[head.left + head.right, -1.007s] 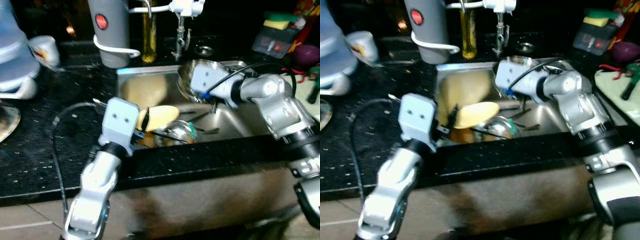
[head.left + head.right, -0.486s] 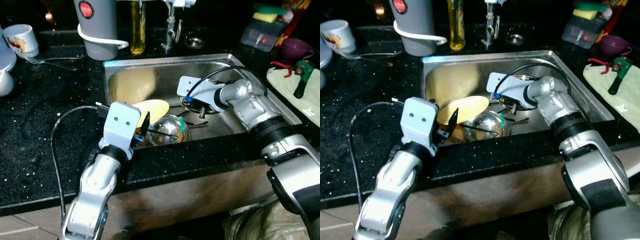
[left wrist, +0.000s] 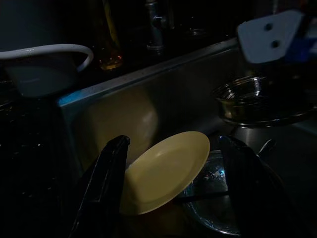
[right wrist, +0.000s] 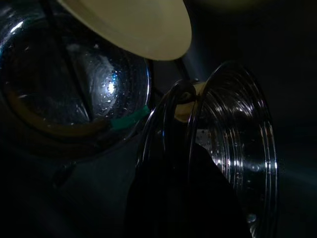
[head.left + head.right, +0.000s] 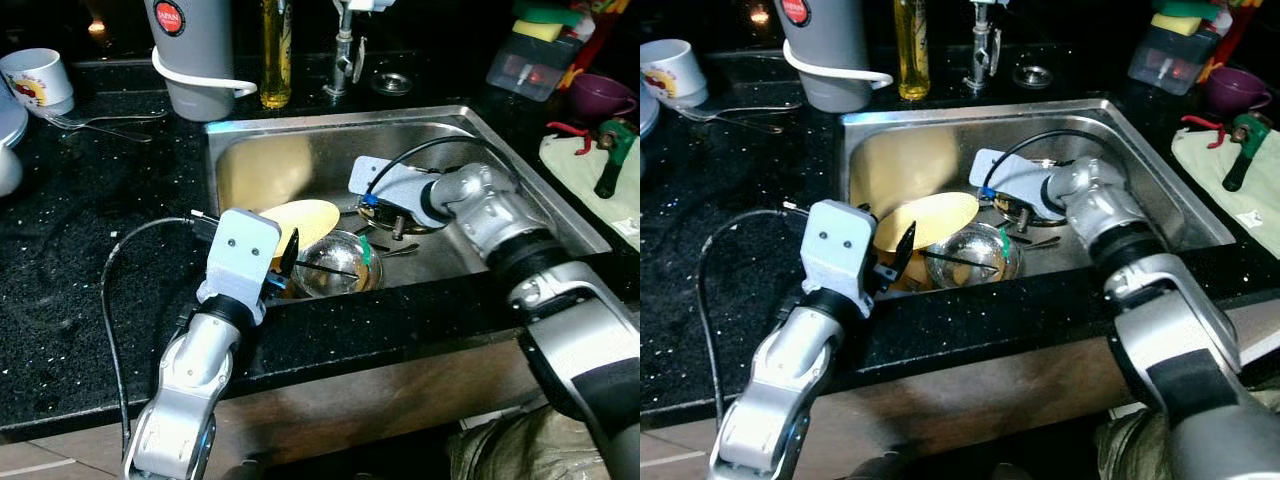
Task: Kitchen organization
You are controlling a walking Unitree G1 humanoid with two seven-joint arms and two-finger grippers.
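A yellow plate leans tilted in the steel sink over a shiny round bowl with a green mark. My left gripper is at the sink's front left, open, one black finger on each side of the plate's lower edge. My right gripper reaches low into the middle of the sink and is shut on the rim of a steel bowl; that rim runs between its dark fingers in the right wrist view.
Loose cutlery lies on the sink floor. Behind the sink stand a grey flask, an oil bottle and the tap. A cup and fork sit on the black counter. A cloth with a green tool lies at right.
The camera has tilted down. My right gripper has carried the steel bowl from high at the sink's back down to the sink floor. The left gripper stays by the plate.
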